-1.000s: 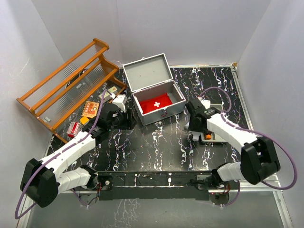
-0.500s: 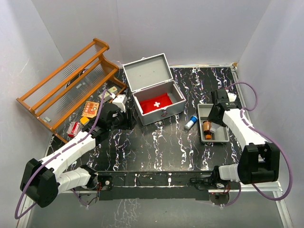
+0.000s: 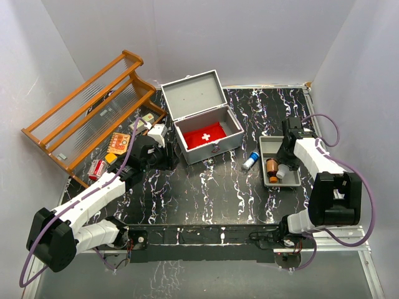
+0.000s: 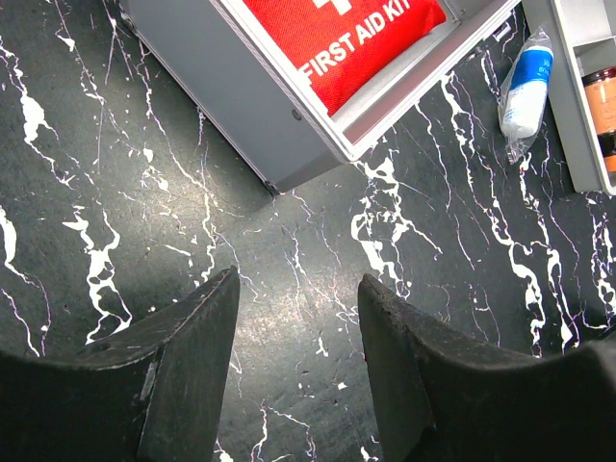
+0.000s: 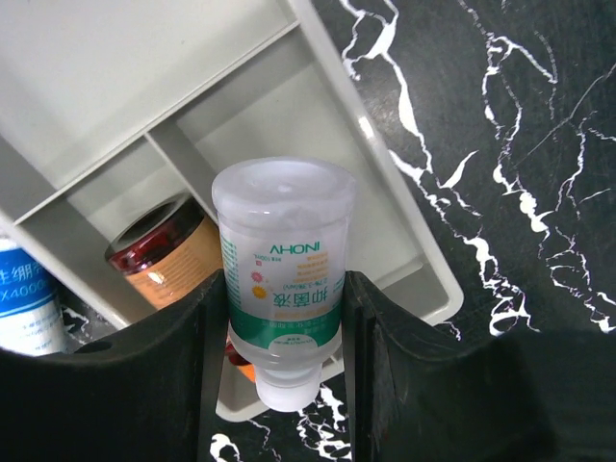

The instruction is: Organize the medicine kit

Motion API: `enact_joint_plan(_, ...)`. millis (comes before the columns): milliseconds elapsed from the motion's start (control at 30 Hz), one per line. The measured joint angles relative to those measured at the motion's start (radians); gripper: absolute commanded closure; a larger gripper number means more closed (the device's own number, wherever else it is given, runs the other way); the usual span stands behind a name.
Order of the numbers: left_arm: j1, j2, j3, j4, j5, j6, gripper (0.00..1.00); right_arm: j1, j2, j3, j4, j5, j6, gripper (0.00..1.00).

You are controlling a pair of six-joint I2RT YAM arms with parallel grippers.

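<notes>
Sorting step: right gripper [image 5: 287,289] grasping AHONI bottle [image 5: 282,241] over divided tray [image 5: 115,87], probably needing lowering into compartment; left gripper [image 4: 298,289] released, empty.

The medicine kit [image 3: 194,99], a pouch [image 3: 206,135] in it, stands near the table's [image 3: 206,187] rear edge; the tray [image 3: 270,144] lies right of it.

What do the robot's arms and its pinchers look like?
Both the left arm and the right arm have smooth white shells with chunky black joints. A thin purple cable loops along each one. The left gripper and right gripper each have two wide, flat black fingers with a rough, scuffed surface.
</notes>
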Motion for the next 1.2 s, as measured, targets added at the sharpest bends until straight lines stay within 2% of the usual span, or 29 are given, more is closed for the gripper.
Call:
enact_joint_plan(100,0.000,0.000,0.000,0.000,0.001,0.000,0.48,-0.016,0.010,0.000,0.002,0.000,0.003,0.55)
enact_joint_plan(200,0.000,0.000,0.000,0.000,0.001,0.000,0.48,-0.020,0.014,0.000,0.003,0.003,0.010,0.40)
enact_joint_plan(300,0.000,0.000,0.000,0.001,0.002,0.000,0.48,-0.020,0.015,-0.006,0.006,0.002,0.018,0.37)
enact_joint_plan(700,0.000,0.000,0.000,0.005,0.003,-0.003,0.48,-0.020,0.011,-0.016,0.019,0.061,0.031,0.37)
enact_joint_plan(867,0.000,0.000,0.000,0.008,0.004,-0.005,0.48,-0.020,-0.045,-0.016,0.018,0.085,0.032,0.37)
enact_joint_plan(933,0.000,0.000,0.000,0.008,0.005,-0.005,0.48,-0.020,-0.071,-0.016,0.019,0.059,0.019,0.39)
enact_joint_plan(1200,0.000,0.000,0.000,0.006,0.006,-0.006,0.48,-0.021,-0.126,-0.016,0.053,-0.214,-0.010,0.49)
